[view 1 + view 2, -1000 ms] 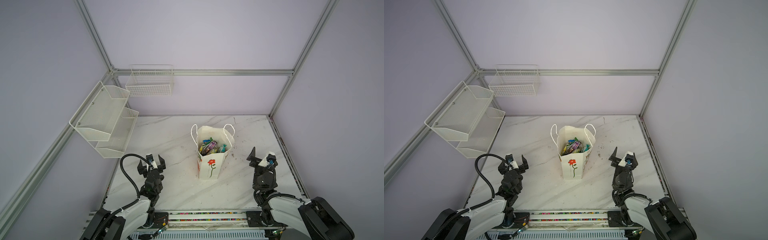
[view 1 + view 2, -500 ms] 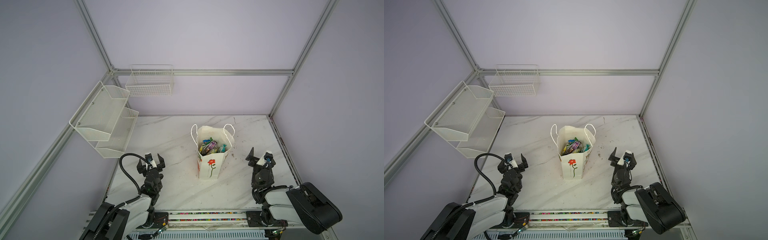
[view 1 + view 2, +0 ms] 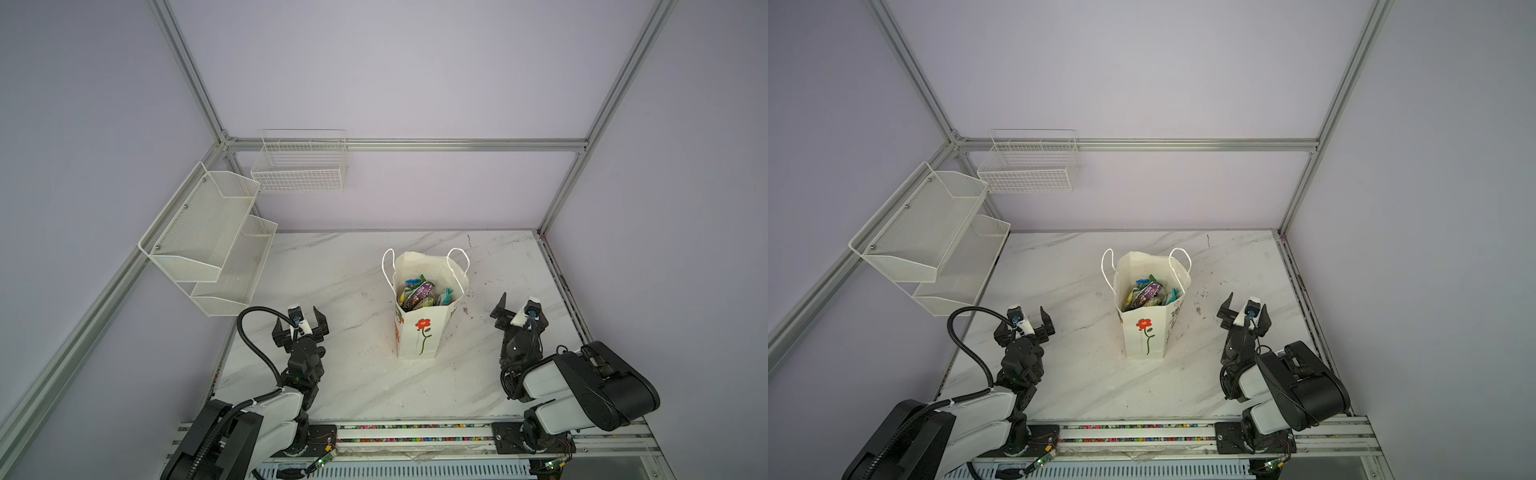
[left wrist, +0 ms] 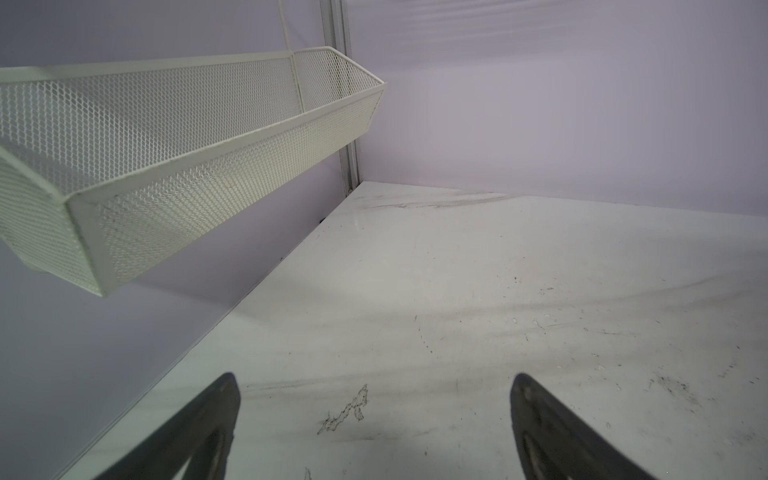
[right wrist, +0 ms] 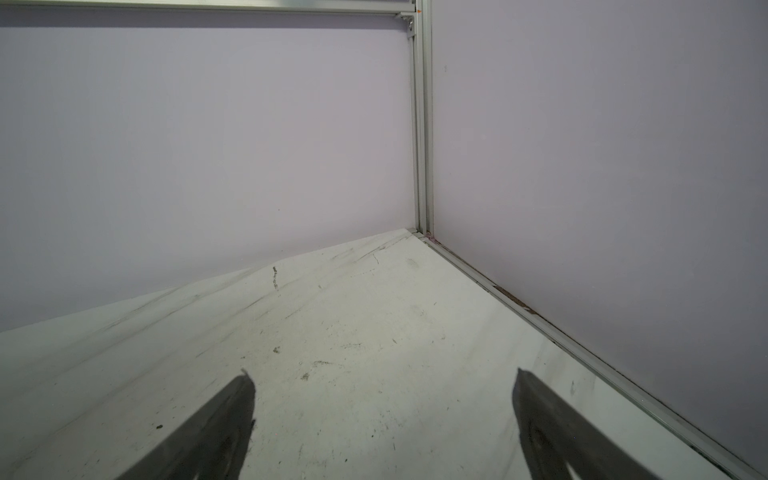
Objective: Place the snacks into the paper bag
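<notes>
**Snacks in bag, both grippers empty**

Glossy crinkled snack packets (image 3: 419,293) (image 3: 1147,294), green-yellow, teal and dark purple, are lying piled inside the tall white paper bag with cord handles and a red flower print (image 3: 420,336) (image 3: 1144,336). The bag is standing upright mid-table on the veined white marble tabletop (image 3: 353,374). Left gripper (image 3: 298,326) and right gripper (image 3: 519,311) are sitting low on either side, well apart from the bag. Both are pointing at the back wall with tapered black fingers (image 4: 216,415) spread wide, holding nothing.

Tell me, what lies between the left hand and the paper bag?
Nothing: only bare marble tabletop separates the left hand and the paper bag, as both top views show.
</notes>
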Action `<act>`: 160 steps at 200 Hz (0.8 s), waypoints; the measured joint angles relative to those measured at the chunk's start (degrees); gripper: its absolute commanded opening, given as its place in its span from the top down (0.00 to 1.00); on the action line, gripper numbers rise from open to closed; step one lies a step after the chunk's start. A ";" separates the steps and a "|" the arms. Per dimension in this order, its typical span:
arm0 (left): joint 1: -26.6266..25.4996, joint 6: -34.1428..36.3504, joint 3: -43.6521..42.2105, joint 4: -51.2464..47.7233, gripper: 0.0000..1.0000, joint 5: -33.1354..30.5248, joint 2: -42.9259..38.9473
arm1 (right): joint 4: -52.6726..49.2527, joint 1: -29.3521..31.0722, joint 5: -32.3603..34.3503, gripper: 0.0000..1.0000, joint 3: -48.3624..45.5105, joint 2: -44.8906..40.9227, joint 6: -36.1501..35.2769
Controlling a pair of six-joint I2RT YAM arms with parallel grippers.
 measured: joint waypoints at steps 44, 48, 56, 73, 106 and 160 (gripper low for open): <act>1.01 0.02 0.02 3.45 0.00 0.70 3.93 | 0.28 -1.16 -0.09 0.03 0.55 4.85 -0.02; 1.07 0.02 0.02 3.87 0.00 0.79 4.33 | 0.26 -1.25 -0.09 0.03 0.57 5.33 -0.02; 1.25 0.02 0.02 4.70 0.00 0.92 5.03 | 0.24 -1.38 -0.11 0.03 0.61 6.10 -0.02; 1.68 0.02 0.04 6.60 0.00 1.09 6.60 | 0.24 -1.53 -0.33 0.03 0.96 6.97 -0.02; 2.89 0.02 0.04 10.27 0.00 1.27 9.31 | 0.46 -2.78 -1.16 0.03 2.69 9.18 0.09; 3.67 -0.04 0.04 12.83 0.00 1.44 10.03 | 0.42 -4.13 -2.93 0.03 6.38 15.91 0.26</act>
